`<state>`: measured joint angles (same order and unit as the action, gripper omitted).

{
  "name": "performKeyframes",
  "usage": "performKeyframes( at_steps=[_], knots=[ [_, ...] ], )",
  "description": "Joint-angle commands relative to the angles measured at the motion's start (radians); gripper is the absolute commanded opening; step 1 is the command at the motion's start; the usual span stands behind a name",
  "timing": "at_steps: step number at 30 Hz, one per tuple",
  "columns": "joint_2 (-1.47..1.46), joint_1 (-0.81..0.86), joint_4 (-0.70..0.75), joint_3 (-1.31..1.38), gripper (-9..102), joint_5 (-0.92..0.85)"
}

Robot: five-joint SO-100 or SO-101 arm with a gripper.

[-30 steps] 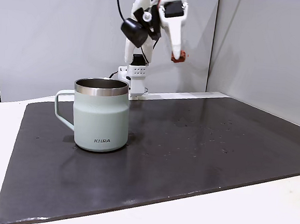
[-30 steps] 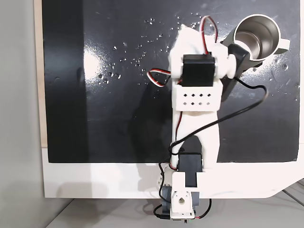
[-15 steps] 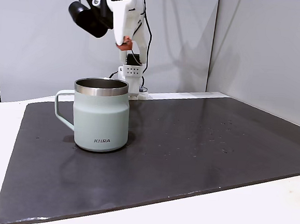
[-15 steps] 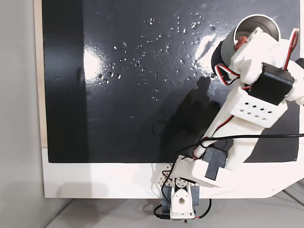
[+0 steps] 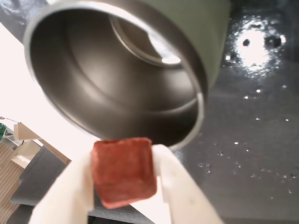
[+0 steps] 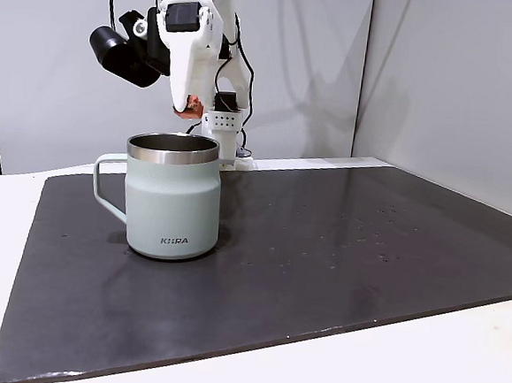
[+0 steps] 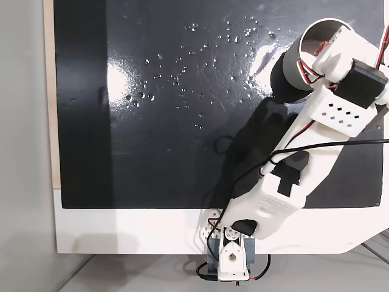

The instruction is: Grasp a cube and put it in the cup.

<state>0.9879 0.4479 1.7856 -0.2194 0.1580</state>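
Observation:
My gripper (image 5: 124,158) is shut on the cube (image 5: 124,171), a small reddish-brown block pinched between two white fingers (image 5: 65,193). Just beyond it in the wrist view gapes the cup (image 5: 88,79), with its steel rim and dark steel inside. In a fixed view from the side, the gripper (image 6: 189,109) points down and holds the cube (image 6: 190,106) a little above the back rim of the mint-grey cup (image 6: 172,198), whose handle faces left. In a fixed view from above, the arm (image 7: 340,91) reaches over the cup (image 7: 325,22) at the top right.
The cup stands on a dark mat (image 6: 340,251) speckled with small droplets, laid on a white table (image 6: 455,367). The arm's base (image 7: 231,258) sits at the mat's near edge in the fixed view from above. Grey walls close off the back and right.
The arm has swung from right of its base over to the cup, carrying the cube, and has come down closer to the rim.

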Motion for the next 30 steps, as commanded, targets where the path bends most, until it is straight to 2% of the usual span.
performKeyframes(
  at_steps=[1, 14, 22, 30],
  knots=[
    [-0.028, 0.011, 0.008, 0.097, 7, -0.008],
    [-0.080, 0.014, 0.009, 0.163, 7, -0.011],
    [-0.041, 0.026, 0.012, 0.152, 26, -0.023],
    [-0.012, 0.064, 0.012, 0.110, 27, -0.032]
  ],
)
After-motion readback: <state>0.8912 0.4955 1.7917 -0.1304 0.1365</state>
